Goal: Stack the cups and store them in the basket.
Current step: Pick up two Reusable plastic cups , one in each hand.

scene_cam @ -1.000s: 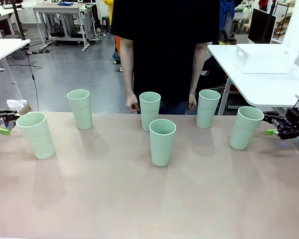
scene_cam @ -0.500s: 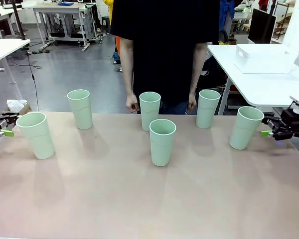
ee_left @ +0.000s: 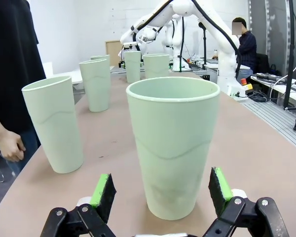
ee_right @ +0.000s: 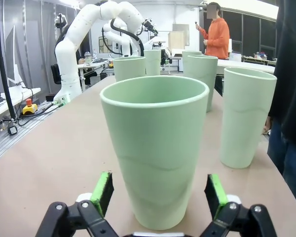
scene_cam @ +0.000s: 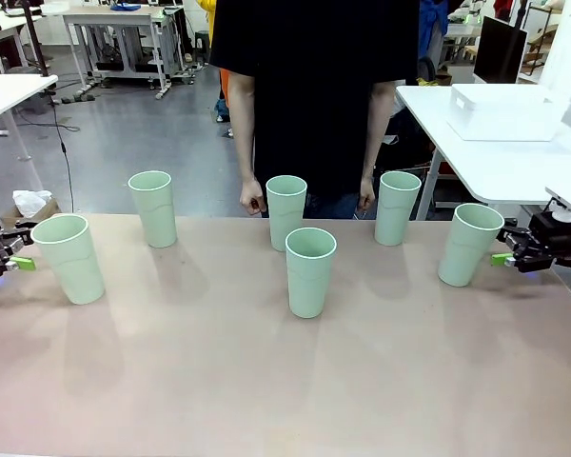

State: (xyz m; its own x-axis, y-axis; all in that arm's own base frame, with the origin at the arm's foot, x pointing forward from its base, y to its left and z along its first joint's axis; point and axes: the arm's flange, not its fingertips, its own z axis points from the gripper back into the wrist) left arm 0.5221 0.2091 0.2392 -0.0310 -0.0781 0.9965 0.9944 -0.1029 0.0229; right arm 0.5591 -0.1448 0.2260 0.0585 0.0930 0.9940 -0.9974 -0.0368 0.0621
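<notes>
Both spread, nothing pinched; left end effector [ee_left: 161, 187] straddles left-edge cup [scene_cam: 68, 259], right end effector [ee_right: 159, 191] straddles right-edge cup [scene_cam: 468, 246]; other four cups [scene_cam: 310, 271] upright, three toward the table [scene_cam: 266, 390] far edge, one in the middle nearer the camera; likely light, stiff, slick, tippy; pinch mid-wall, gently.

The left end effector [scene_cam: 19, 246] is reaching in level from the left side, fingers spread wide. The right end effector [scene_cam: 504, 244] is mirroring it from the right side, equally spread.
</notes>
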